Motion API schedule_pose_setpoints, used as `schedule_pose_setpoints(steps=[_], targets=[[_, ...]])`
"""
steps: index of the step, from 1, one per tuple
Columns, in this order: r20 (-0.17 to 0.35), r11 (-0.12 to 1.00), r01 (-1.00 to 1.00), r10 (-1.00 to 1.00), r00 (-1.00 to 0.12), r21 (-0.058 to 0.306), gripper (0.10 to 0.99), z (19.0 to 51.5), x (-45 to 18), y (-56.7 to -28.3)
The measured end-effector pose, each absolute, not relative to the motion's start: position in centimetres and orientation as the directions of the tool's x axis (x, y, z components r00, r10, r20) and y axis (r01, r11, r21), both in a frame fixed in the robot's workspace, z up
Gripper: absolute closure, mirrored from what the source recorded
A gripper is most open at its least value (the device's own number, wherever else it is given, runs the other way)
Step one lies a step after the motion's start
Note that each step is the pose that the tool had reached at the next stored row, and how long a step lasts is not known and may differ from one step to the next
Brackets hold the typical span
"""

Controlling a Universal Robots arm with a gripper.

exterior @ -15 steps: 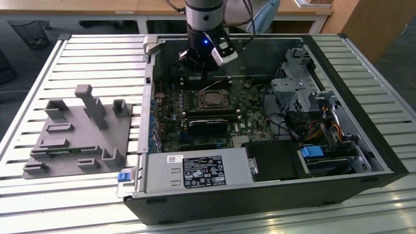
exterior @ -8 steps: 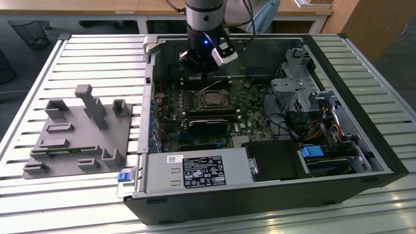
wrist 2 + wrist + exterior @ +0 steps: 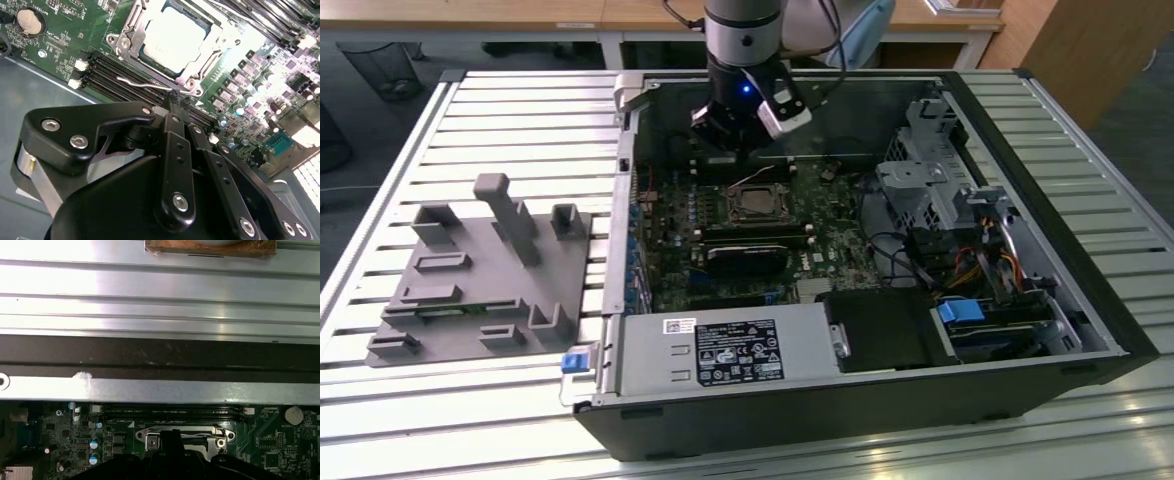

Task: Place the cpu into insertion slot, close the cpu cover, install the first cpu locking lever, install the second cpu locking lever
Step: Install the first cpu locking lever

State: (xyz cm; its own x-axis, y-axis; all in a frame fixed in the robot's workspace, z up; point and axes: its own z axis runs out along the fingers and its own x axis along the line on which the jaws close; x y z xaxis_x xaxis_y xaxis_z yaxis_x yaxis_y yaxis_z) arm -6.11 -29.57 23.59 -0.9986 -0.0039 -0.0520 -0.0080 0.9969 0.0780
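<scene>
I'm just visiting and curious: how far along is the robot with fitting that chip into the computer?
Done: the cpu lies in place, with the cpu cover closed flat around it. In hand: the gripper has its tip at a thin wire locking lever beside the cover. Left: the levers; I cannot tell that either is latched.

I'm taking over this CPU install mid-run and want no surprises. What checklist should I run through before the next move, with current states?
1. cpu cover lowered, frame lying flat: ok.
2. cpu showing level through the cover's cut-out: ok.
3. Wire lever beside the memory slots hooked under its catch: cannot tell.
4. gripper positioned at that lever's end, by the cover's corner: ok.
5. Arm standing over the board inside the open case: ok.
</scene>
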Motion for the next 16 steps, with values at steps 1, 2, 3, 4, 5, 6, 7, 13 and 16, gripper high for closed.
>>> schedule_pose_setpoints(steps=[1, 2, 3, 4, 5, 6, 7, 13, 16], targets=[[-0.052, 0.997, -0.011, -0.007, -0.999, 0.078, 0.980, 23.5, -6.0, -29.6], [-0.052, 0.997, -0.012, -0.008, -0.999, 0.078, 0.980, 23.4, -5.8, -29.6], [-0.052, 0.997, -0.012, -0.008, -0.999, 0.078, 0.980, 23.4, -5.6, -29.5], [-0.051, 0.997, -0.012, -0.008, -0.999, 0.078, 0.980, 23.3, -5.4, -29.5], [-0.051, 0.997, -0.012, -0.008, -0.999, 0.078, 0.980, 23.2, -5.3, -29.5], [-0.051, 0.997, -0.012, -0.008, -0.999, 0.078, 0.980, 23.2, -5.2, -29.4], [-0.051, 0.997, -0.012, -0.008, -0.999, 0.078, 0.980, 23.1, -5.1, -29.4], [-0.051, 0.997, -0.012, -0.008, -0.999, 0.078, 0.980, 22.7, -4.7, -29.0], [-0.051, 0.997, -0.012, -0.008, -0.999, 0.078, 0.980, 22.6, -4.5, -28.9]])
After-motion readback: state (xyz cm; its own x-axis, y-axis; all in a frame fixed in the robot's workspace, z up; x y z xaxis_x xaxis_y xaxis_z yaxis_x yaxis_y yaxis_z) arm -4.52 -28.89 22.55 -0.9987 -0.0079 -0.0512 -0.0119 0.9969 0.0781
